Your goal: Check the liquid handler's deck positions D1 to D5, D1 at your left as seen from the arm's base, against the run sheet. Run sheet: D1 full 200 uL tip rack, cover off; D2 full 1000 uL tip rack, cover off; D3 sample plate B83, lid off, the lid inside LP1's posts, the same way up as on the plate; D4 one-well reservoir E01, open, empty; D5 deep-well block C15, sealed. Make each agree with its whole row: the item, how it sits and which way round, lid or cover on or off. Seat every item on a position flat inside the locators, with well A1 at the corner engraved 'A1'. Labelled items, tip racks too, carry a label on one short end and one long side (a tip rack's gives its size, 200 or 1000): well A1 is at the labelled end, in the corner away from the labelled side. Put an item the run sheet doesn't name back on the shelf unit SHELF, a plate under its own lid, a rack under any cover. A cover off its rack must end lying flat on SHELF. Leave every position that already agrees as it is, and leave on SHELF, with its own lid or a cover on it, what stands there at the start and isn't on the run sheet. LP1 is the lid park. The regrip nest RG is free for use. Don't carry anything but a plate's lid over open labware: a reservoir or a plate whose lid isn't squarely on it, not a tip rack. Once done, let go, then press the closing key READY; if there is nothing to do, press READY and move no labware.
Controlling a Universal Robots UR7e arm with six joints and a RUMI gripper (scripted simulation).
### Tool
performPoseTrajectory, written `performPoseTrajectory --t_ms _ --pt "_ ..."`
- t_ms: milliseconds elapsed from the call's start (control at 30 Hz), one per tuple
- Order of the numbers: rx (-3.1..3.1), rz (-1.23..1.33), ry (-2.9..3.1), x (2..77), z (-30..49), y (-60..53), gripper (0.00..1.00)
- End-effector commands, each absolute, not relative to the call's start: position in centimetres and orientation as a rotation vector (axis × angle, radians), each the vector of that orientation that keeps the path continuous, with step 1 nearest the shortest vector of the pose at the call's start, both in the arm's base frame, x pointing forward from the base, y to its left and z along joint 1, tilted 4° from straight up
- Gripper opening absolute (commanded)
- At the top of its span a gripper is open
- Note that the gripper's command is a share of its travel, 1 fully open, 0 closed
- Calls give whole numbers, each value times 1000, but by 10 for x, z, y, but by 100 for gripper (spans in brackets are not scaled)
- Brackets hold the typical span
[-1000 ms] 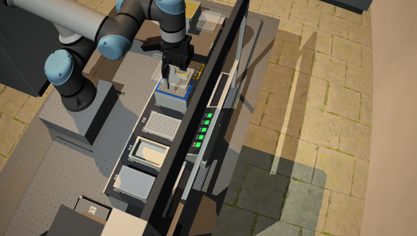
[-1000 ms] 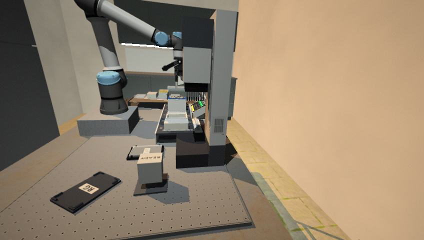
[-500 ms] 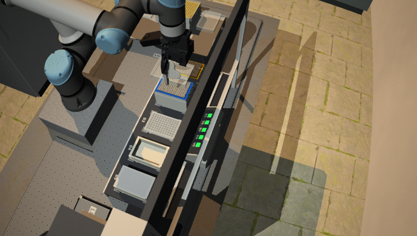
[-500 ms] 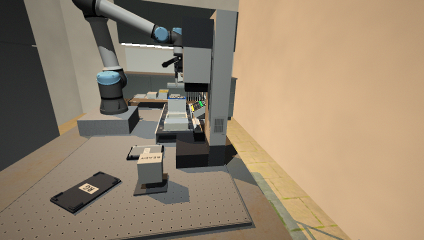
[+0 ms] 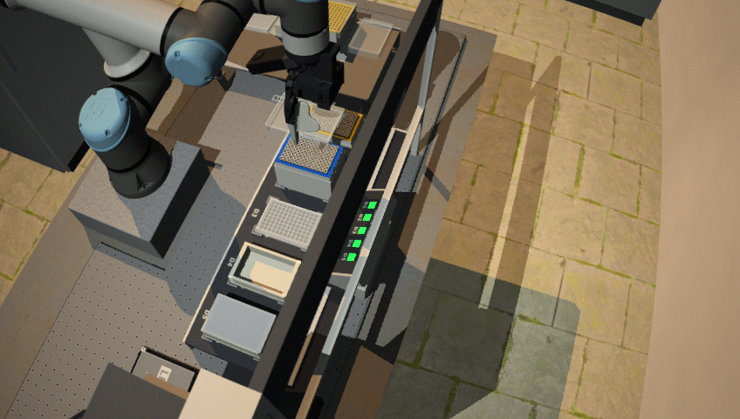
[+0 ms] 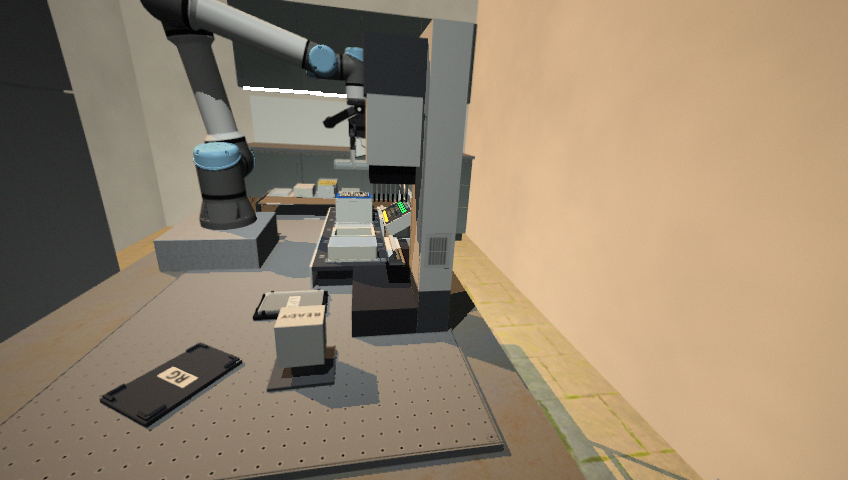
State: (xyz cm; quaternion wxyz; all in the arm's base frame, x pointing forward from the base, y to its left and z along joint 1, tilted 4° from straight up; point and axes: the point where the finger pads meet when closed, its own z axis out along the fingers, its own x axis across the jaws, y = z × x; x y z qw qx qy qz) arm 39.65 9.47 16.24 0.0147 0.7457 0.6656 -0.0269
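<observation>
Tool (image 5: 299,135) grips a clear rack cover (image 5: 283,118), raised above the blue-rimmed tip rack (image 5: 307,156) and partly over the yellow-rimmed rack (image 5: 346,124) beyond it. Judged remaining: lay cover flat on the shelf (image 5: 363,72) beyond the blue-rimmed rack, then press READY key (image 6: 300,336). Labels on the plate (image 5: 287,222), reservoir (image 5: 263,271) and sealed block (image 5: 237,326) nearer than that rack are unreadable; the gantry beam (image 5: 342,182) hides the deck's far edge.

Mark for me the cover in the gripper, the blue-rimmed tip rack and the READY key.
clear cover (image 5: 277,120), top view, its left edge beside the fingers.
blue-rimmed tip rack (image 5: 309,155), top view, the tip grid.
READY key (image 6: 299,339), exterior view, its front face.
</observation>
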Motion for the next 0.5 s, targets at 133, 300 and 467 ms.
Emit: performPoseTrajectory --t_ms 133,300,467 --pt "2320 -83 2071 397 174 95 0" --pt "2320 -83 2071 397 183 96 0" --pt "2320 -83 2071 397 191 96 0"
